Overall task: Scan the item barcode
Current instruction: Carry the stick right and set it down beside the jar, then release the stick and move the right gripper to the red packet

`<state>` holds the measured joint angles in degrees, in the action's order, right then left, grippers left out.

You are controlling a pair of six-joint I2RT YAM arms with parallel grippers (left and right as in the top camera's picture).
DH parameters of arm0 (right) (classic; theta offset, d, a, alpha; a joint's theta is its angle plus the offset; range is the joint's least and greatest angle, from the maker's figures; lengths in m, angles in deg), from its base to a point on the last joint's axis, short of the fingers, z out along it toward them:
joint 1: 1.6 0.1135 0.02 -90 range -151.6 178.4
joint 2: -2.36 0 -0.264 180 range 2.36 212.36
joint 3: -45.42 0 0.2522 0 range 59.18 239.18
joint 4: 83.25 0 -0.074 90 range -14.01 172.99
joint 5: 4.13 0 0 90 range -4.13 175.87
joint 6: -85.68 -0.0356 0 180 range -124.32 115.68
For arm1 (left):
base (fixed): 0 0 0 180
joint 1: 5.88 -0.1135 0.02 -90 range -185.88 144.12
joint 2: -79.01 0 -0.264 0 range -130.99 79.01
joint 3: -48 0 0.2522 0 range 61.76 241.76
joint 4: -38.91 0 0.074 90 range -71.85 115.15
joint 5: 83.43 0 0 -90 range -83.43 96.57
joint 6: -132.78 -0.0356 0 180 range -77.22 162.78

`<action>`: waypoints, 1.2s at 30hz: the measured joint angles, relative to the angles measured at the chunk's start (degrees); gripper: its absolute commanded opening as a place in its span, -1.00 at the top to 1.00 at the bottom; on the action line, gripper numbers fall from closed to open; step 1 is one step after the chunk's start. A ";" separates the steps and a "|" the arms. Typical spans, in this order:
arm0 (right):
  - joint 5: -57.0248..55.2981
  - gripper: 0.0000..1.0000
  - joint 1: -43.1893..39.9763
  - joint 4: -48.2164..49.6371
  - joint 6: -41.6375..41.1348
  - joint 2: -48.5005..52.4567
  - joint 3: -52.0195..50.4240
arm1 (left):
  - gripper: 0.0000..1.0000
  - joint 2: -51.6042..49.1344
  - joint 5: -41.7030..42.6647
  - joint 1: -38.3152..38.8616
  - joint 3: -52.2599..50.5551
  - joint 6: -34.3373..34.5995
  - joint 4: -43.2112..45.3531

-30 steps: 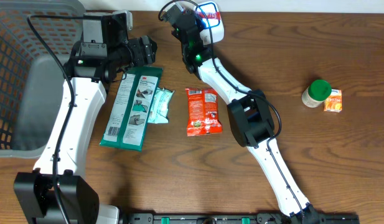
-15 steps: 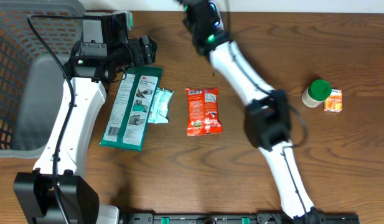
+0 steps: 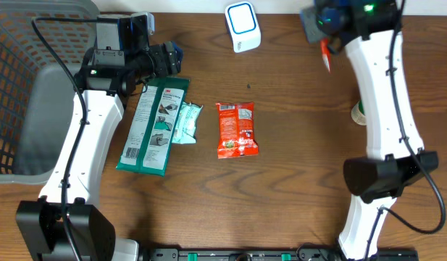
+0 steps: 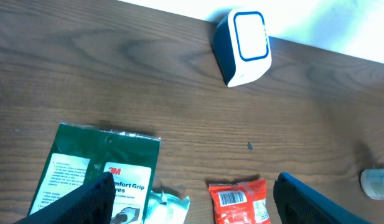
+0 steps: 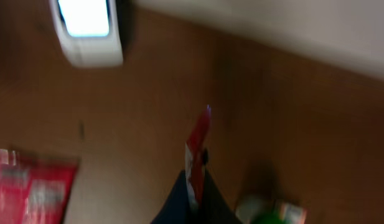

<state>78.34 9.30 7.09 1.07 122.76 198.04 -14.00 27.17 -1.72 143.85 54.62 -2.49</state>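
**A:** What has the right gripper point(image 5: 193, 190) got?

**B:** Its fingers are pinched fully together on a thin red sachet point(image 5: 198, 140). The sachet sticks out past the tips, edge-on to the wrist camera (that view is blurred, so I can't make out a barcode).

**A:** And the scanner point(image 3: 243, 26)?

**B:** It is well off to one side of those fingers, apart from the sachet, with its window facing up.

**A:** The left gripper point(image 4: 204, 202)?

**B:** It is spread wide with nothing between the fingers. The green pack point(image 4: 98, 180) lies under one fingertip, and the red packet point(image 4: 238, 198) shows in the gap.

**A:** What could go wrong from here?

**B:** Three things, I'd judge. The sachet is slim and held by one end, so a quick swing could make it flop or slip out of the pinch. If it passed the scanner edge-on, or with the code turned away from the window, there will have been no read. The jar point(image 4: 375, 183) also stands on the table near the right fingers, and a low pass could knock it over.
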 measured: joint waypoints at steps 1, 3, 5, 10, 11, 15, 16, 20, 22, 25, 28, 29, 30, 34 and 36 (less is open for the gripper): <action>1.60 0.98 -1.27 -1.53 -0.22 0.57 -1.14 | -0.63 0.00 0.00 0.00 0.00 0.00 0.00; 3.72 0.98 -3.43 -2.58 -0.44 1.46 -4.70 | -0.63 0.00 0.00 0.00 0.00 0.00 0.00; 5.03 0.98 -5.18 -2.29 -0.59 2.03 -9.38 | -0.63 0.00 0.00 0.02 0.00 0.00 0.02; 6.51 0.98 -8.04 2.34 -0.66 2.91 -22.36 | -0.63 0.00 0.00 0.00 0.00 0.00 0.02; 6.47 0.98 -8.28 3.63 -0.66 2.93 -24.57 | -0.63 0.00 -0.02 0.00 0.00 0.00 0.02; 4.11 0.98 -8.98 10.05 -0.66 2.95 -31.28 | -0.63 0.00 0.00 0.00 0.00 0.00 0.04; 3.06 0.98 -9.14 11.56 -0.66 2.95 -32.70 | -0.63 0.00 0.00 0.02 0.00 0.00 0.02; -0.83 0.98 -9.25 17.92 -0.35 2.95 -38.53 | -0.63 0.00 0.00 0.00 0.00 0.00 0.00; -1.97 0.31 -9.22 20.61 0.00 2.95 -41.22 | -0.63 0.00 0.00 0.00 0.00 0.00 0.00; -2.89 0.04 -9.22 22.27 0.28 2.97 -42.80 | -0.63 0.00 0.00 0.00 0.00 0.00 0.00; -3.41 -0.54 -9.22 23.30 0.98 2.97 -42.56 | -0.63 0.00 0.00 0.00 0.00 0.00 0.00; -3.45 -0.60 -9.22 22.99 1.18 2.97 -42.14 | -0.64 0.00 0.00 0.00 0.00 0.00 0.02; -3.63 -0.61 -9.22 22.03 1.03 2.97 -41.44 | -0.63 0.00 0.00 0.02 0.00 0.00 0.02; -2.19 -0.61 -9.20 13.64 1.11 2.97 -34.60 | -0.63 0.00 0.00 0.00 0.00 0.00 0.02; 1.01 -0.49 -9.18 8.96 1.11 2.93 -30.73 | -0.64 0.00 0.00 0.00 0.00 0.00 0.00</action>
<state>79.34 0.12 16.06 2.18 125.69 167.31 -14.00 27.17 -1.72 143.85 54.62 -2.49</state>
